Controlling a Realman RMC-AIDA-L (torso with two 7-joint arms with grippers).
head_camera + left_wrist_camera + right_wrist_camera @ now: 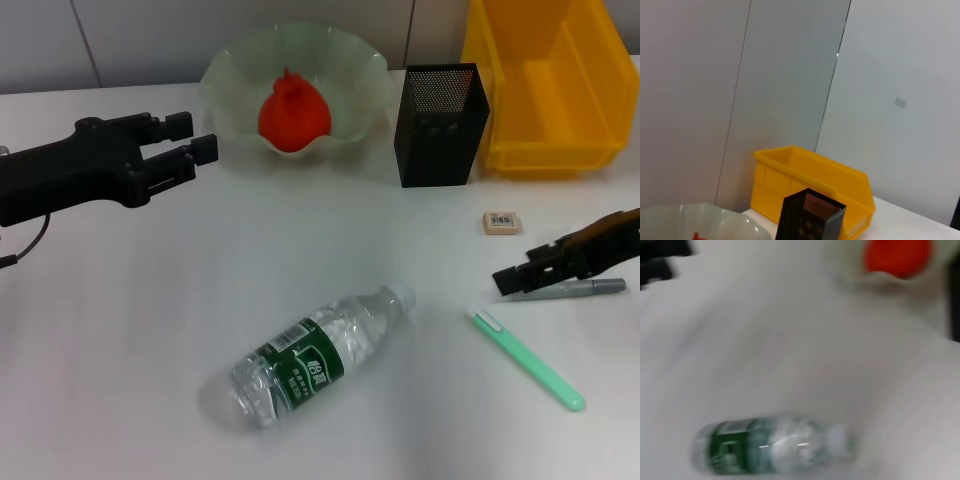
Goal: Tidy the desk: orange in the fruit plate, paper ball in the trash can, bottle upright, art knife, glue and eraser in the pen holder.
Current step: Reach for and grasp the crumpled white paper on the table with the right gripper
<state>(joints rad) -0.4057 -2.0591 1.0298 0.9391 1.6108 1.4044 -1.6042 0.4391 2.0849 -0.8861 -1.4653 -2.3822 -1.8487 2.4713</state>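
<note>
The orange (293,110) sits in the pale green fruit plate (228,72) at the back. The bottle (320,355) lies on its side in the middle of the desk, cap toward the back right; the right wrist view shows this bottle (770,445) blurred. The eraser (501,222) lies in front of the black mesh pen holder (440,125). A green art knife (525,358) lies at the front right. My right gripper (512,280) hovers at the end of a grey pen-shaped glue (580,288). My left gripper (190,140) is open and empty, left of the plate. The paper ball is out of view.
The yellow trash can (545,85) stands at the back right beside the pen holder, against the wall. The left wrist view shows the trash can (810,185), the pen holder (810,217) and the plate's rim (700,215).
</note>
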